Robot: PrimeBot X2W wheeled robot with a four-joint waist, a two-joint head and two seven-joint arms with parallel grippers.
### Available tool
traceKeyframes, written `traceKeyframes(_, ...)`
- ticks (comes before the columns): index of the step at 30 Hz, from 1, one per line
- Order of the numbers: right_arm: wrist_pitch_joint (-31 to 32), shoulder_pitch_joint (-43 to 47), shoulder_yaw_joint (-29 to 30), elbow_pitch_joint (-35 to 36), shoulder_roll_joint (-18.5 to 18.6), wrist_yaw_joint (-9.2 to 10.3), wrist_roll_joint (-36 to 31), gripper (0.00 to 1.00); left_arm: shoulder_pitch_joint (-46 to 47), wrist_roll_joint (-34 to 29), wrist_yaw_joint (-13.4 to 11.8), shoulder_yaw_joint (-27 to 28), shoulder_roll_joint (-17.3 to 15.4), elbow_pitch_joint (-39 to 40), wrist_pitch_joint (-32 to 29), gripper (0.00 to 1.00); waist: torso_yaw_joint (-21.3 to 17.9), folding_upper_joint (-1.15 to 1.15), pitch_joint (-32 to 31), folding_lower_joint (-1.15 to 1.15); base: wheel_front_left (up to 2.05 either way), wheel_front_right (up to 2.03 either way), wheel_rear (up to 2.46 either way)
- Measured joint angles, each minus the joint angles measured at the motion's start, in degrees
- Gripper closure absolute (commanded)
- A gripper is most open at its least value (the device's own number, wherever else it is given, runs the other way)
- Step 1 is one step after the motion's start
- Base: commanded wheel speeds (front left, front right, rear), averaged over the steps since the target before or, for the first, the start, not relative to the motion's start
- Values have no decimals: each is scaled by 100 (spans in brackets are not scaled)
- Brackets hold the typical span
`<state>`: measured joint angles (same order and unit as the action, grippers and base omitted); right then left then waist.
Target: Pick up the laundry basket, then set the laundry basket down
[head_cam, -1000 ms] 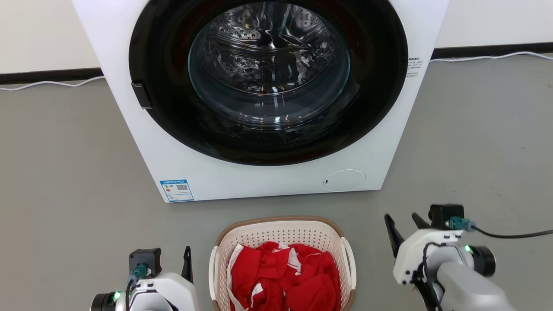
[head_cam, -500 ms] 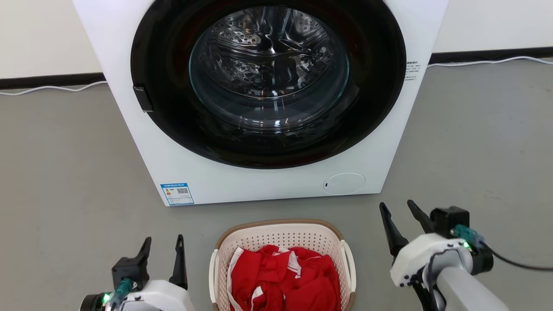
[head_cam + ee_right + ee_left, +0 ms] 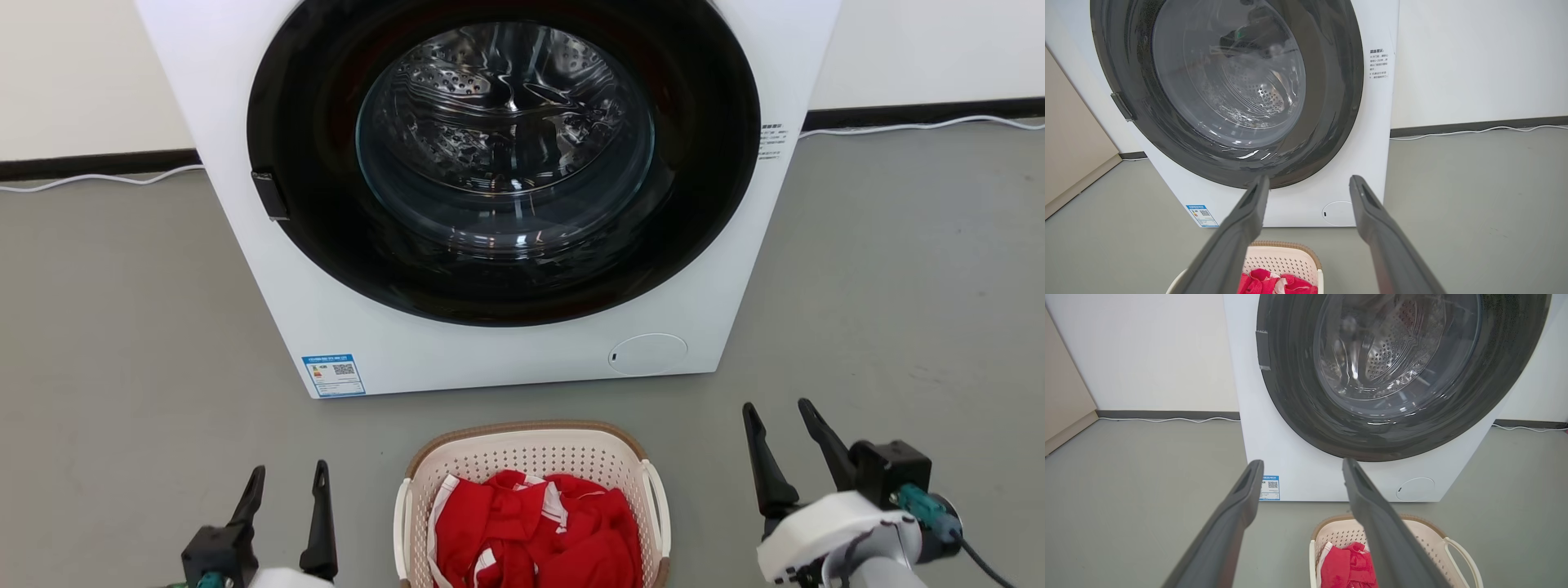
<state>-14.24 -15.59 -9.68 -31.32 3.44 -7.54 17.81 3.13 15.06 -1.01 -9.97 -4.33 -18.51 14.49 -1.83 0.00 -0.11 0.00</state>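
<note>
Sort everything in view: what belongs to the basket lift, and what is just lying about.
Belongs to the job:
- laundry basket, on the floor
- left end effector and right end effector, both open, one on either side of it

Just there:
- red clothes, lying in the basket
- washing machine, beyond the basket
- white cable, along the wall

On the grey floor [image 3: 122,327] near us we see a cream perforated plastic laundry basket [image 3: 531,454] with a brown woven-look rim and white side handles. It holds crumpled red-and-white cloth [image 3: 539,535]. Just beyond it stands a white front-loading washing machine [image 3: 506,359] with a round, dark-framed glass door [image 3: 504,139]. Our left gripper [image 3: 290,469] hangs left of the basket and our right gripper [image 3: 775,406] farther off to its right, both spread wide and touching nothing.
</note>
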Motion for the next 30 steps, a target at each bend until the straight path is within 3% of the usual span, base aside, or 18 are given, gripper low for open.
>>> traceKeyframes(15, 0, 961, 464, 958, -69, 0, -634, 0, -901, -369, 212, 413, 137, 711, 0, 0, -97, 0, -68, 0, 0, 0, 0)
traceKeyframes(30, 0, 1259, 466, 1039, -81, 0, -751, 0, -1352, -457, 253, 454, 159, 866, 0, 0, -124, 0, -133, 0, 0, 0, 0)
